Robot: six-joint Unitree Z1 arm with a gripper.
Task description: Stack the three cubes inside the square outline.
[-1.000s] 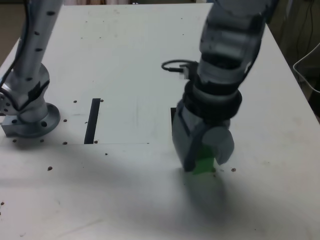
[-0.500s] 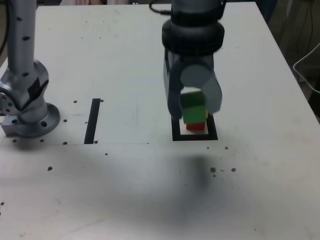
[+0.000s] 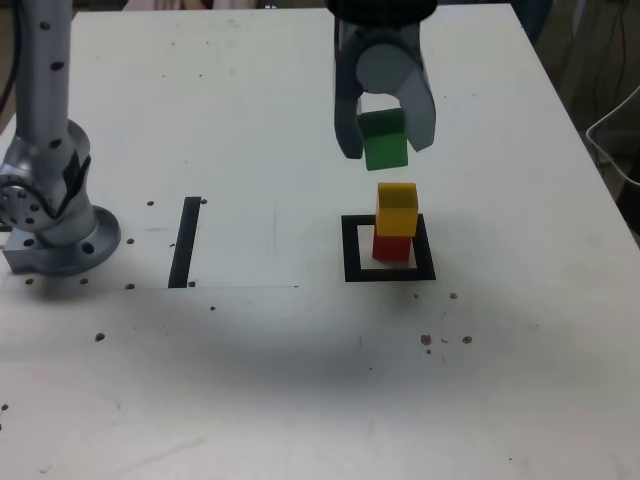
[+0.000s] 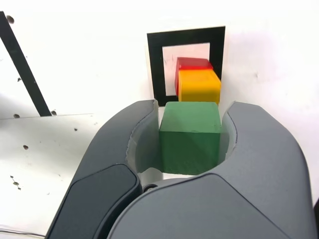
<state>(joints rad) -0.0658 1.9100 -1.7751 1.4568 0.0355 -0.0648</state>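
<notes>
In the exterior view my gripper hangs in the air, shut on the green cube. Below it, a little to that view's right, the yellow cube rests on the red cube inside the black square outline. A clear gap separates the green cube from the yellow one. The wrist view shows the green cube clamped between both fingers, with the yellow cube and red cube beyond it inside the outline.
The arm's grey base stands at the exterior view's left. A straight black stripe lies between the base and the outline. Small dark specks dot the white table. The table's right edge is near a white cable.
The gripper carried the green cube from the table in front of the outline up and away from the camera; it now hangs higher, above the yellow-on-red stack.
</notes>
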